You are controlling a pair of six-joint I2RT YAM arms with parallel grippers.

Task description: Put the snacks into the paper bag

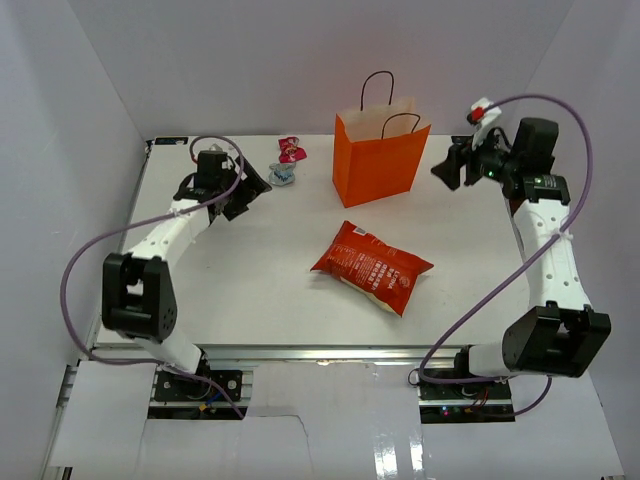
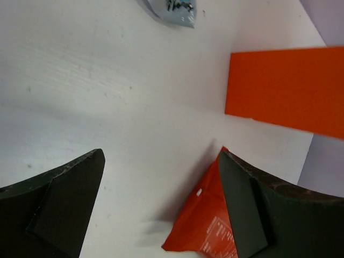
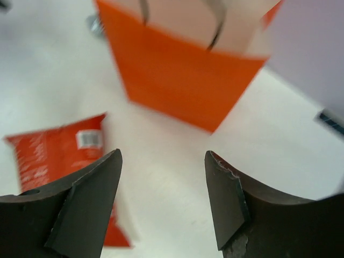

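Note:
The orange paper bag stands upright at the back centre, with black loop handles; it also shows in the left wrist view and the right wrist view. The red-orange chip bag lies flat mid-table, also in the left wrist view and the right wrist view. A pink candy and a silver-blue candy lie left of the paper bag; the silver-blue one shows in the left wrist view. My left gripper is open and empty beside those candies. My right gripper is open and empty, right of the paper bag.
White walls close the table at the back and on both sides. The table's near edge is a metal rail with the arm bases.

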